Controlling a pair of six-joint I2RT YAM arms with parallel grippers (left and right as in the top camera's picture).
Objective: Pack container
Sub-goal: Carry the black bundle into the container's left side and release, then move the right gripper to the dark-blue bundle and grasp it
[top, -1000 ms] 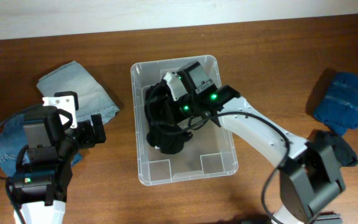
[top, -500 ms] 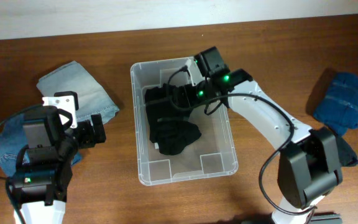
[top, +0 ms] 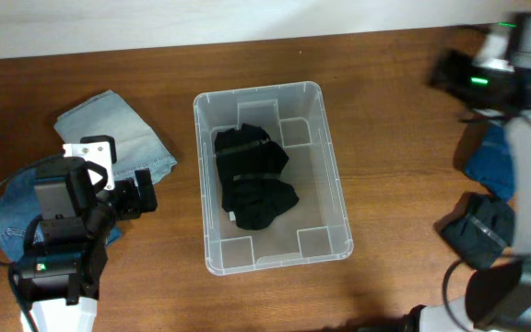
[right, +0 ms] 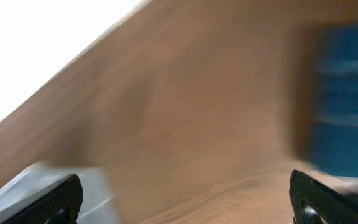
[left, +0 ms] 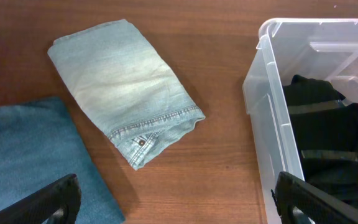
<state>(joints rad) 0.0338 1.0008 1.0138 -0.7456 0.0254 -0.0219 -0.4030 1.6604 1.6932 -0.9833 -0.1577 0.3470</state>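
Observation:
The container (top: 202,184) is a clear plastic bin standing in the middle of the table. A folded black garment (top: 252,180) lies inside it, also visible in the left wrist view (left: 334,134). My left gripper (top: 135,196) hovers left of the bin and is open over bare wood (left: 179,208), between dark blue denim and the container's wall (left: 272,124). My right gripper (top: 448,70) is blurred at the far right back of the table. It is open with nothing between its fingers (right: 185,205).
A folded light blue denim piece (top: 118,138) (left: 123,87) and a darker blue one (top: 7,221) (left: 30,162) lie left of the bin. A blue folded garment (top: 491,157) (right: 347,93) and a dark bundle (top: 480,228) lie at the right.
My right gripper opened, left the black garment in the container and swung out to the far right back. The left arm has not moved.

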